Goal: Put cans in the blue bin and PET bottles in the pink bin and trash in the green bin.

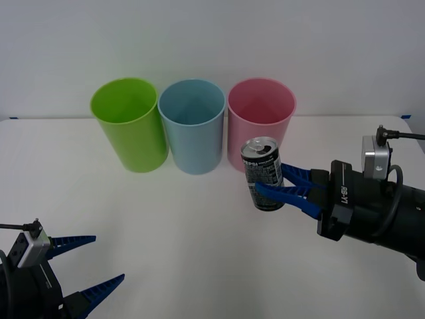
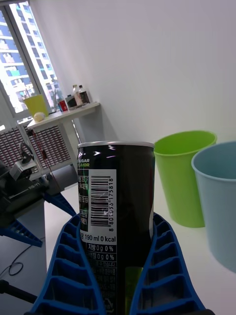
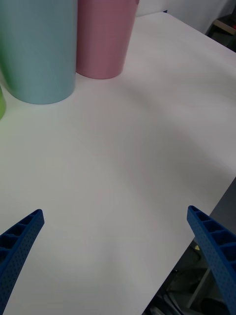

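Observation:
A slim black can [image 1: 263, 174] with white print and a silver top hangs above the table, in front of the pink bin [image 1: 261, 114]. My right gripper [image 1: 282, 188] is shut on the can [image 2: 117, 221], its blue fingers [image 2: 71, 266] pressed to both sides. The blue bin [image 1: 192, 124] stands in the middle of the row and the green bin [image 1: 127, 123] at the left. My left gripper [image 1: 89, 264] stays open low at the near left, its fingers [image 3: 19, 238] spread wide over bare table.
The three bins stand close together along the back of the white table [image 1: 186, 226]. The blue bin [image 3: 39, 49] and pink bin [image 3: 103, 37] stand far ahead of the left wrist. Open tabletop lies between the bins and both arms.

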Motion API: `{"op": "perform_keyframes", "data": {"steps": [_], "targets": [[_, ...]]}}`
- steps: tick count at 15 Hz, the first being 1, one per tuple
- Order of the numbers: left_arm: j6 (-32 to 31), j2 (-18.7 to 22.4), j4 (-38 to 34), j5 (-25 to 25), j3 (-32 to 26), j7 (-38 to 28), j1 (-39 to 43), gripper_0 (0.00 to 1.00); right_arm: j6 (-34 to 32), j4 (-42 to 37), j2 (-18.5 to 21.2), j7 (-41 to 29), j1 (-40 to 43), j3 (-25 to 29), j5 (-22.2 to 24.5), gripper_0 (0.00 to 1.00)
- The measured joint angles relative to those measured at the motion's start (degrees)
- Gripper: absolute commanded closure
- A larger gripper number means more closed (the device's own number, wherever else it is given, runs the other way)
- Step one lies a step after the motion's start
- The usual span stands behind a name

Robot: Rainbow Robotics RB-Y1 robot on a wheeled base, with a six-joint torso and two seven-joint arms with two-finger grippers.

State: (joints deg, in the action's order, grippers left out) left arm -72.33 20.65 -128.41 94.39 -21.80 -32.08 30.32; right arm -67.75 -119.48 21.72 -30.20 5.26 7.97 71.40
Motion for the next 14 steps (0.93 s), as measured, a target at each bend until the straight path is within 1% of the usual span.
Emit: {"op": "perform_keyframes", "data": {"steps": [2, 4, 5, 6, 8, 10, 12, 14], "targets": [[0.00, 0.00, 0.00, 0.00, 0.00, 0.00, 0.00, 0.00, 1.36, -0.75, -0.48, 0.20, -2.22, 0.03, -1.59, 1.00], [0.00, 0.00, 0.00, 0.00, 0.00, 0.00, 0.00, 0.00, 5.97, -1.75, -0.70, -0.34, -5.44, -1.64, -1.69, 1.00], [0.00, 0.00, 0.00, 0.00, 0.00, 0.00, 0.00, 0.00, 8.64, -1.87, -0.71, -0.74, -7.23, -2.99, -1.29, 1.00], [0.00, 0.00, 0.00, 0.00, 0.00, 0.00, 0.00, 0.00, 11.84, -1.88, -0.70, -1.65, -9.18, -4.44, 0.22, 1.00], [0.00, 0.00, 0.00, 0.00, 0.00, 0.00, 0.00, 0.00, 17.56, -1.89, -0.70, -5.72, -13.26, -7.12, 5.10, 1.00], [0.00, 0.00, 0.00, 0.00, 0.00, 0.00, 0.00, 0.00, 21.62, -1.76, -0.71, -11.05, -16.98, -9.29, 12.00, 1.00], [0.00, 0.00, 0.00, 0.00, 0.00, 0.00, 0.00, 0.00, 23.41, -0.35, -0.87, -16.68, -21.37, -10.84, 19.03, 1.00], [0.00, 0.00, 0.00, 0.00, 0.00, 0.00, 0.00, 0.00, 23.80, 3.00, -2.01, -20.95, -26.78, -12.09, 25.12, 1.00]]}}
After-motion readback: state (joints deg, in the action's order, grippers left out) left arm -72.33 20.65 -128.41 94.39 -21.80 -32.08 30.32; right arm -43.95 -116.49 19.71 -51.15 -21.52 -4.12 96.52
